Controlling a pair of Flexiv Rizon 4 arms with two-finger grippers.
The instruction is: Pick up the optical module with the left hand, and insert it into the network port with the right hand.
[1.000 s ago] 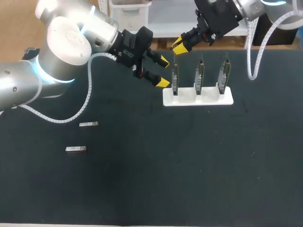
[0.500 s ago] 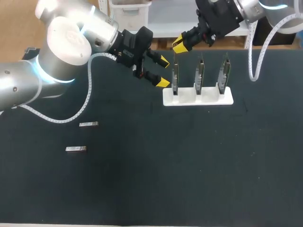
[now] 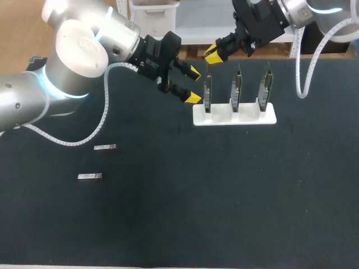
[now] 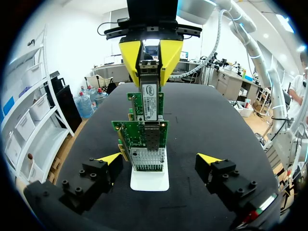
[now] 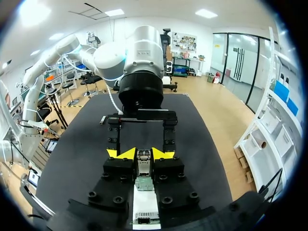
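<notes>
Clamping metallic optical module (image 5: 143, 166) in right fingers (image 5: 122, 154), left fingers (image 4: 108, 159) splayed, seemingly empty

Three upright cards (image 3: 237, 87) on the white stand (image 3: 247, 116) bar the far side; open mat (image 3: 196, 196) fronts them

A white stand (image 3: 234, 115) sits on the black table (image 3: 224, 196).

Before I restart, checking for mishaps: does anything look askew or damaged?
Nothing stands out: three green circuit cards stand upright in the white holder, two small silver modules lie flat on the black table.
</notes>
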